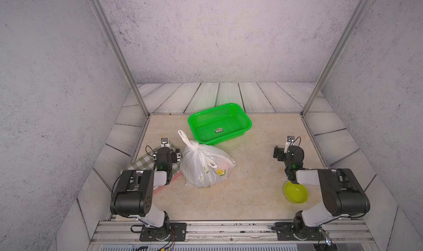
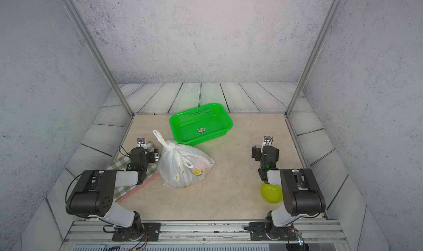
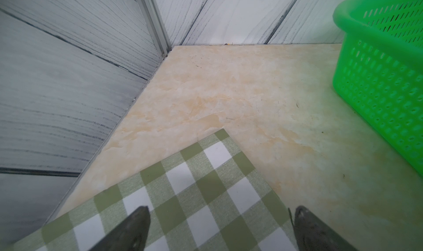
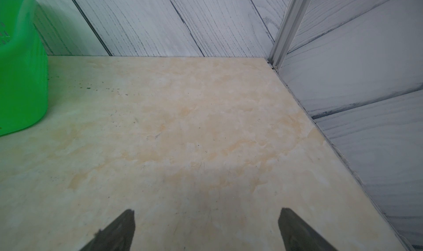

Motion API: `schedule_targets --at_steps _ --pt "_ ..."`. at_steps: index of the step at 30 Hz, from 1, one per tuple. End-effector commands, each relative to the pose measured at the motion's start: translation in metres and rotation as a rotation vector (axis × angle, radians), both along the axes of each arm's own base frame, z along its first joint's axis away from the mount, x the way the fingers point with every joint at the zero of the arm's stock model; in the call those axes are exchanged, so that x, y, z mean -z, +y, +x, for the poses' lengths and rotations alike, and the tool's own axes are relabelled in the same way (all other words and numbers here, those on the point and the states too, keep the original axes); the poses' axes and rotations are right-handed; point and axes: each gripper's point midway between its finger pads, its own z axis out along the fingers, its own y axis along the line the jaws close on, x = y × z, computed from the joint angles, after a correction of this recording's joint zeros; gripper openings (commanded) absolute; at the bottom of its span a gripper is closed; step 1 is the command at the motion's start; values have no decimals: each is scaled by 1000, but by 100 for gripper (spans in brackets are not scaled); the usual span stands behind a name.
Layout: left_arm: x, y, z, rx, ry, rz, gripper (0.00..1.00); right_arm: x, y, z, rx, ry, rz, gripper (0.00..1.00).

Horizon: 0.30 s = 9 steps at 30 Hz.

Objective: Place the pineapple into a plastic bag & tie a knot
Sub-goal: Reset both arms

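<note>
Left end effector [image 3: 222,209] spread empty, right end effector [image 4: 207,209] likewise, plastic bag [image 1: 201,167] contents unclear.

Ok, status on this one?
Both open, empty: left gripper, right gripper, off the plastic bag. Bag on table, handles in a knot, contents unclear. Nothing blocking; green mesh basket behind.

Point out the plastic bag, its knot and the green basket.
plastic bag [image 1: 201,169], in a top view, on its bulging white side.
knot [image 1: 195,145], in a top view, on the twisted handles.
green basket [image 3: 377,85], left wrist view, on its mesh wall.
</note>
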Motion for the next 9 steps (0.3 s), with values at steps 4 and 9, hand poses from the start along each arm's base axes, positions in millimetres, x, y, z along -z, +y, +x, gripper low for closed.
schedule_targets --at_steps 4,9 --pt "-11 2 5 -3 -27 -6 99 1 -2 2 6 16 10 99" --pt "-10 2 4 -4 -28 -6 100 -1 -2 0 6 4 8 99"
